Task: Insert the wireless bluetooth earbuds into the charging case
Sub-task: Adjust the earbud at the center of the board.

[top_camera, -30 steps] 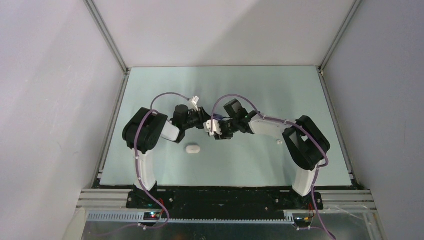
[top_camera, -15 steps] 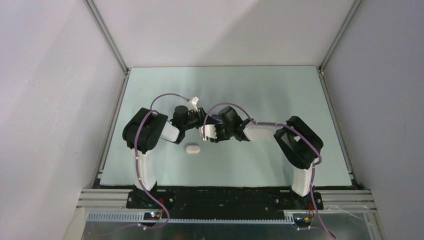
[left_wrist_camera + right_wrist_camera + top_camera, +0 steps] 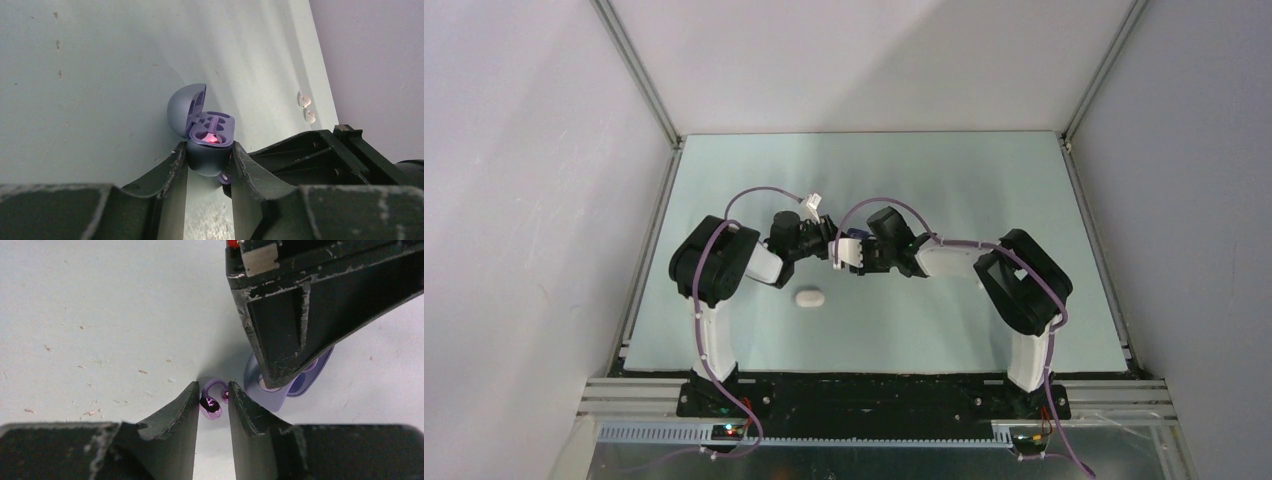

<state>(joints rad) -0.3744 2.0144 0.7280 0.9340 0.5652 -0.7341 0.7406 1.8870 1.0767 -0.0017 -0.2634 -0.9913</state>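
End effector on the left (image 3: 209, 151) is clamping the base of the open purple case (image 3: 182, 107), one purple earbud (image 3: 212, 132) sitting inside. End effector on the right (image 3: 212, 390) is about to pinch the second purple earbud (image 3: 210, 405) just beside the case. White earbuds (image 3: 302, 100) are lying farther right, and a white case (image 3: 807, 298) is resting nearer on the counter (image 3: 944, 170).

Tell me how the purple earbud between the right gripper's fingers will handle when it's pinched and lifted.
The purple earbud looks tiny, glossy and rounded, so it will likely be very light but may squirt out of the right gripper. Its curved hook probably keeps it from rolling far on the table.
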